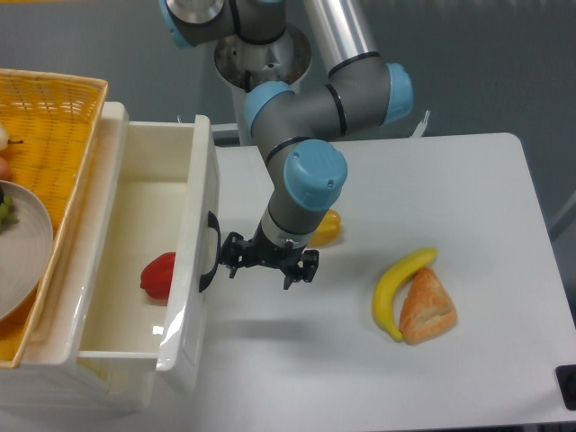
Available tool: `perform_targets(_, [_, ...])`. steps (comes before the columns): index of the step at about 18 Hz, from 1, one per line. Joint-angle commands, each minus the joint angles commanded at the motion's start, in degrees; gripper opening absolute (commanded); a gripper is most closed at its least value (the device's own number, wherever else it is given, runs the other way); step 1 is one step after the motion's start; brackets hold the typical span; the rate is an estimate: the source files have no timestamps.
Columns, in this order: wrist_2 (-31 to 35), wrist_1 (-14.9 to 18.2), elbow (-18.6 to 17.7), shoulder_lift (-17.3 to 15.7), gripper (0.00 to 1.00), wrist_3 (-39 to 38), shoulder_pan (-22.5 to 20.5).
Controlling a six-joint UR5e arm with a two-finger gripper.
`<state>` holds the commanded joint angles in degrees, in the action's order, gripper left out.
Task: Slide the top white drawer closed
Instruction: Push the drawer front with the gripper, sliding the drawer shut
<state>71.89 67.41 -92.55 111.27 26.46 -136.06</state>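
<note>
I see the drawer (135,270) part open, its handle (209,252) facing right, long axis across the worktop (432,180). My claw (267,261) touches the handle, fingers spread, holding nothing.

A lab bench: industrial robot arm (310,108) mounted at a plain white table (477,207).
</note>
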Motion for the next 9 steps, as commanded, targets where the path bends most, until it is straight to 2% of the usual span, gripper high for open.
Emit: perform_targets(9, [0.0,0.4,0.0,-0.9,1.0,0.0,1.1])
